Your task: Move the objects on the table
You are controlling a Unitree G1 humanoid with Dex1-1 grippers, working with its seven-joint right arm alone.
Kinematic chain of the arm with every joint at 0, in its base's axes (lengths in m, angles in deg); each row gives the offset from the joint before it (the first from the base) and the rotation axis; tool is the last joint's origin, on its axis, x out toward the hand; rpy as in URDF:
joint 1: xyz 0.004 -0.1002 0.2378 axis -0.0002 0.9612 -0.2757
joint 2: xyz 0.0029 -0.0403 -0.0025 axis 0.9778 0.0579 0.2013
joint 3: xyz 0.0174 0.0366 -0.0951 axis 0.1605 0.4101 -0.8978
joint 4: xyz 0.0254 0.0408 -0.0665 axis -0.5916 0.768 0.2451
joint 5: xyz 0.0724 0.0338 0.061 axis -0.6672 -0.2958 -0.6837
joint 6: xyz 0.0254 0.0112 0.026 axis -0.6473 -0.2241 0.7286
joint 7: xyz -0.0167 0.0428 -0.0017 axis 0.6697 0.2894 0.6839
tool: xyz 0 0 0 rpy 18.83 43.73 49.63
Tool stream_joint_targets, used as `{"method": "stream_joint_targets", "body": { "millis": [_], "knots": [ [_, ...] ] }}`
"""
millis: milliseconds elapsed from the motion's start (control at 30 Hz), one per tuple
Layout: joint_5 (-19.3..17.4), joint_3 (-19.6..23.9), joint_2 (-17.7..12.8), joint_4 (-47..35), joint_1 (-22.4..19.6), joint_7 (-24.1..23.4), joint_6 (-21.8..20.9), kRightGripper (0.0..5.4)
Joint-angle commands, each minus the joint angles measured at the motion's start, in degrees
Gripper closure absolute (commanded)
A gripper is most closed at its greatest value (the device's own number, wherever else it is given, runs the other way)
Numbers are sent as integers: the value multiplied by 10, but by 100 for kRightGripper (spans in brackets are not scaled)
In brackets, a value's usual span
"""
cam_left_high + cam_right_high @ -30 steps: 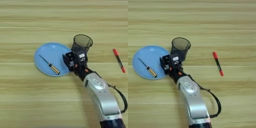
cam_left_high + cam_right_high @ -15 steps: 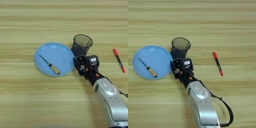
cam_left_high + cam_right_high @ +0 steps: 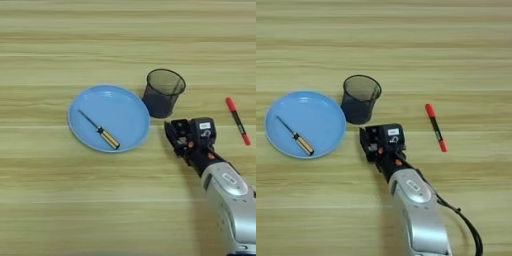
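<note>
Your right gripper (image 3: 176, 136) hangs just over the table (image 3: 60, 200), near the front of the black mesh cup (image 3: 163, 92) and just right of the blue plate (image 3: 92, 102); whether its black fingers are parted or closed you cannot tell from here, and nothing shows between them. The screwdriver (image 3: 100, 131) lies inside the plate, amber handle toward the near right, thin shaft pointing far left. The black square with a white mark (image 3: 203, 126) looks to be part of the gripper body rather than a loose block, so treat it with doubt. A red marker (image 3: 237, 120) lies well apart to the right, on bare wood, running far to near. Judged from this layout, the screwdriver is already placed and you are between steps; the marker looks the likeliest thing left to move. That calls for swinging right past the cup without clipping it, then lining the fingers across the marker's slim barrel. Surface is pale plank wood, grain running left to right, flat and uncluttered. No room beyond the table top shows.
</note>
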Motion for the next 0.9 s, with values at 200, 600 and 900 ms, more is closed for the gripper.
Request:
{"method": "stream_joint_targets", "body": {
  "millis": [200, 600, 900],
  "knots": [
    [-1, 28, -21, 41, -56, -18, -42, 294],
    [-14, 51, -27, 116, -91, -18, -56, 294],
    [-19, 62, -32, 186, -123, -18, -79, 294]
  ]
}}
